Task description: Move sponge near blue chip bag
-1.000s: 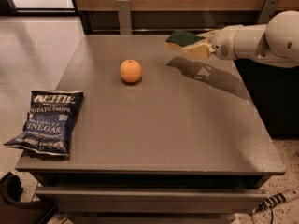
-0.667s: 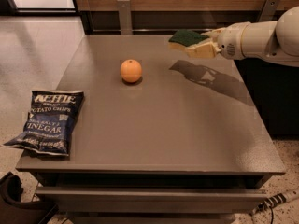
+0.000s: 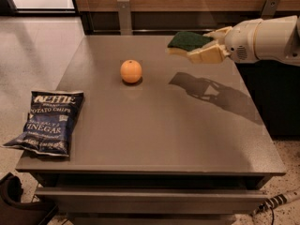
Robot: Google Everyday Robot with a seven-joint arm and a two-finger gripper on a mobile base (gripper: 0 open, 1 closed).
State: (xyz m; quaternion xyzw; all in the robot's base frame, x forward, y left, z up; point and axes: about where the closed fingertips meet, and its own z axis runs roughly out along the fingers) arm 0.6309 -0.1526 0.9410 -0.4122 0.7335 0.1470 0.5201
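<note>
My gripper [image 3: 204,45] reaches in from the right, above the far right part of the grey table [image 3: 154,130]. It is shut on the sponge [image 3: 187,41], dark green top over a pale yellow base, and holds it in the air above the tabletop. The blue chip bag [image 3: 47,121], navy with white lettering, lies flat at the table's front left corner, far from the sponge.
A round orange fruit [image 3: 131,71] sits on the table between the sponge and the bag, toward the back. A wooden wall panel with metal brackets [image 3: 124,13] runs behind the table. A cable [image 3: 276,201] lies on the floor at the lower right.
The gripper has lifted slightly and drifted toward the camera with the sponge in it. The orange and the chip bag have not moved.
</note>
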